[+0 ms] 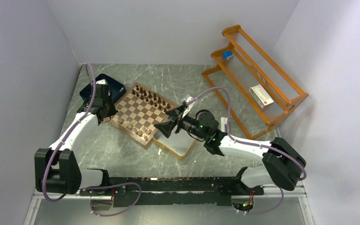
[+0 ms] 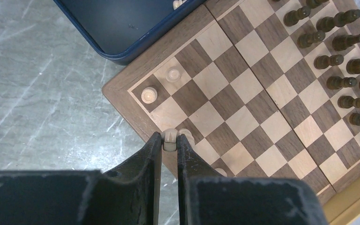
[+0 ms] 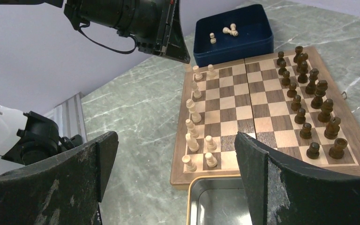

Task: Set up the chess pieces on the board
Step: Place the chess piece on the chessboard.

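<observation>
Left gripper (image 2: 169,141): jaws nearly closed, pinching one pale piece (image 2: 169,136) by its head. It hangs over the near rim of the board (image 2: 166,47), by the pale side's edge squares. Whether its base touches the wood cannot be told.

Right gripper (image 3: 176,140): jaws fully spread, nothing between them, poised over the silver tin (image 3: 215,201) that lies against the board's edge.

Location of pieces: the dark chessmen (image 3: 309,108) stand in two ranks on the far side. The pale chessmen (image 3: 192,117) are only partly placed along the opposite side. Three more pale ones (image 3: 225,30) remain in the navy tray (image 3: 229,49), two of them lying down.

Handling assessment: the pieces look light, rigid and smooth, with round bodies and narrow bases, so they are likely to twist in the pads or topple on release. The best hold is from above, across the head or neck, with light pressure. A neighbouring piece (image 2: 186,133) stands just beside the held one, so clearance is tight
</observation>
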Tool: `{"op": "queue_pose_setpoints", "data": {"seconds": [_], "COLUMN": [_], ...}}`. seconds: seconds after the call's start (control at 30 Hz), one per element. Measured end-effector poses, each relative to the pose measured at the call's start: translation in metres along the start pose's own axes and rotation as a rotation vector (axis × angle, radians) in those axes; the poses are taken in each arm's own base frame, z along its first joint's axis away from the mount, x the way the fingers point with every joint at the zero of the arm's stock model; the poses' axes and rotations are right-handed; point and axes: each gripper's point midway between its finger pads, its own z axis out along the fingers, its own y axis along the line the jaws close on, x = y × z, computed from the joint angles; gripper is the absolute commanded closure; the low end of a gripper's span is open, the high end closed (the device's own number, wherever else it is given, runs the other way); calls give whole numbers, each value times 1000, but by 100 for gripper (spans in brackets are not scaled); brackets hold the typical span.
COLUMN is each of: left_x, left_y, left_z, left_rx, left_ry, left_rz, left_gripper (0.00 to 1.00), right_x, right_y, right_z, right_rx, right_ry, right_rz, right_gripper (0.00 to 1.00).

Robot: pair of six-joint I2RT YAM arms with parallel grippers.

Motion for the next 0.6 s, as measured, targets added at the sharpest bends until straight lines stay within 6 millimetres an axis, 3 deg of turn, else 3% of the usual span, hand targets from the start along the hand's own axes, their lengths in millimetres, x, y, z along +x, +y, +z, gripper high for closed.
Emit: {"op": "queue_pose_setpoints", "data": {"seconds": [0.4,0.6], "left_x": [16,20], "left_y": [-4,0], "left_z": [19,26], "left_rx": [-28,-61], "left_ry": [1,1], "left_rz": [-27,-26], "left_gripper": [94,94], "right_x": [-10,-4], "right_y": [5,3], "right_z": [-9,-12], "right_rx": [-3,4], "right_ry": [-16,-1], "right_rz": [-8,-6], "right_gripper": [0,0]}}
